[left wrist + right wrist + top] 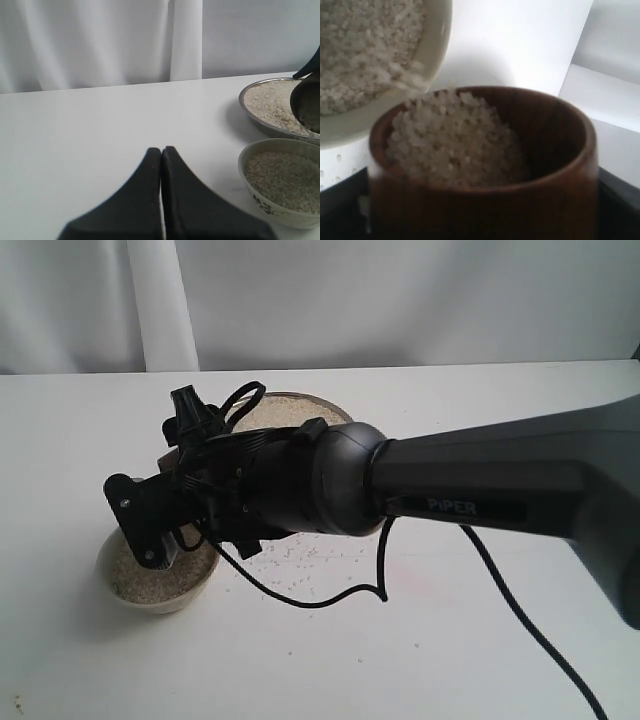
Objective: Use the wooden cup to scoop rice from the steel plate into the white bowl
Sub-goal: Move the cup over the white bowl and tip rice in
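My right gripper [150, 525] reaches across the table and is shut on the wooden cup [485, 205], tipped at the white bowl [150, 602]. The cup is partly full of rice [452, 142], and grains touch the bowl's rim [437, 50]. The bowl holds rice [285, 180] near its top. Behind it stands the steel plate [254, 121] with a rice heap [280, 412]. In the left wrist view the cup [307, 105] shows dark over the plate's edge. My left gripper [161, 150] is shut and empty, well apart from the dishes, and out of the exterior view.
Loose grains [300, 560] lie scattered on the white table beside the bowl. A black cable [330, 600] hangs from the right arm [480, 480] onto the table. A white curtain [100, 40] backs the table's far edge.
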`<state>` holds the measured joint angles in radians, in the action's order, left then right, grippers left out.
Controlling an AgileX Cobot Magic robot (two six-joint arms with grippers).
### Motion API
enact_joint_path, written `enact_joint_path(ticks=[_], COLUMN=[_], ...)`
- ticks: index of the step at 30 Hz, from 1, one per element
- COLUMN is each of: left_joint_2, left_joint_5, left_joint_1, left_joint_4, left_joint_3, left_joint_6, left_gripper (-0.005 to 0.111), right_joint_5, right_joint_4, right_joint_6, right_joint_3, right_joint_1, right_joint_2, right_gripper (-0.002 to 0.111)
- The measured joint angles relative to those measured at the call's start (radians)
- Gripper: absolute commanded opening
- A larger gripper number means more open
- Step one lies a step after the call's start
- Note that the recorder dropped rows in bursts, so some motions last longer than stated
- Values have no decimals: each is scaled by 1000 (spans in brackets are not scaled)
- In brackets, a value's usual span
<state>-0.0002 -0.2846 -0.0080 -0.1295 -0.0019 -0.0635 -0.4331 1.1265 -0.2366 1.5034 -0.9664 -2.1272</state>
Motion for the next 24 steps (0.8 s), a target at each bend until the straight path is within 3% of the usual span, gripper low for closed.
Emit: enact_joint_path(ticks=[24], left_joint_2=[0], left_joint_5=[0], left_joint_1=[0], left_joint_4=[0], left_joint_3=[0], left_joint_6=[0], left_gripper=[0], right_joint_5=[-48], right_joint_4=[180], right_joint_6=[4], right_joint_3=[0], right_joint_1=[-43], right_joint_2=[0], right_gripper=[0])
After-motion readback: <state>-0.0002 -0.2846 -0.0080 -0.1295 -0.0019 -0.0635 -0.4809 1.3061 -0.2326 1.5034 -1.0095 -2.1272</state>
